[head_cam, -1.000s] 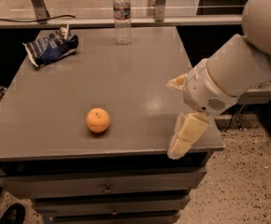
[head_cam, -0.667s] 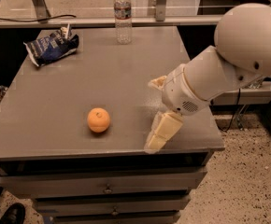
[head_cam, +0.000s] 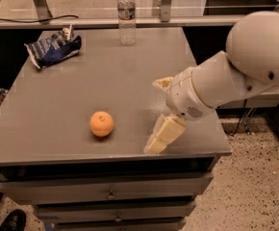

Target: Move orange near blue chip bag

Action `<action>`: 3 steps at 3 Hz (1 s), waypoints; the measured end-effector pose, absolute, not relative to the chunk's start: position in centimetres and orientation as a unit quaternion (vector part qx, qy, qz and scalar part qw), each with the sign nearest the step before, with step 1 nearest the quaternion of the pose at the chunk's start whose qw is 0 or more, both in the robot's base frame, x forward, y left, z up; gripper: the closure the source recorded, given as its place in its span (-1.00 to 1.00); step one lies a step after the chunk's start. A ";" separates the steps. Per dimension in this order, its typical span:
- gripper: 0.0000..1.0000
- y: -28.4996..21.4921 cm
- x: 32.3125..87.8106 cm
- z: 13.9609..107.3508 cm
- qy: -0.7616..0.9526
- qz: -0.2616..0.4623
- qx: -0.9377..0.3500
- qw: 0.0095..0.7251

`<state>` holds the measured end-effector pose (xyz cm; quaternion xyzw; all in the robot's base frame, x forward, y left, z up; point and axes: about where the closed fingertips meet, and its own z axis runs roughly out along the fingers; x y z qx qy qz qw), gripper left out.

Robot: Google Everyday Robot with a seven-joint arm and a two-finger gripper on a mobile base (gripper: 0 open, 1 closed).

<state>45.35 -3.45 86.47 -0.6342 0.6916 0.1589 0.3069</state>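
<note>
- The orange point(head_cam: 101, 123) is found toward the front of the grey table point(head_cam: 82, 85), alone, with bare surface all round it. Nothing props it, so it may be expected to roll if it is nudged off-centre.
- The blue chip bag point(head_cam: 53, 47) is laid crumpled at the far left corner, well apart from the orange. The task is therefore judged not yet begun in earnest.
- The gripper point(head_cam: 155, 115) is held just to the right of the orange, low over the front part of the table, with its opening turned toward the fruit.
- Its fingers point(head_cam: 164, 134) are spread wide and nothing is held between them. One pale finger is seen low, near the front edge, and the other higher and farther back.
- The wide spread is judged to be preparation for taking a round fruit across its broadest part.
- The white arm point(head_cam: 235, 71) is brought in from the right side, so the stretch of table between orange and bag is left unobstructed.
- A water bottle point(head_cam: 126, 16) is stood upright at the far edge, to the right of the bag. A straight line from orange to bag is not crossed by it.
- Next, the fingers would probably need to be carried leftward until the orange is straddled, and only then closed.
</note>
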 end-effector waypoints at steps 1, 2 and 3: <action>-1.00 -1.7 46.9 87.4 0.687 0.177 -0.603 0.363; -1.00 0.5 48.0 87.4 0.681 0.202 -0.583 0.395; -1.00 2.9 48.2 86.4 0.676 0.240 -0.568 0.403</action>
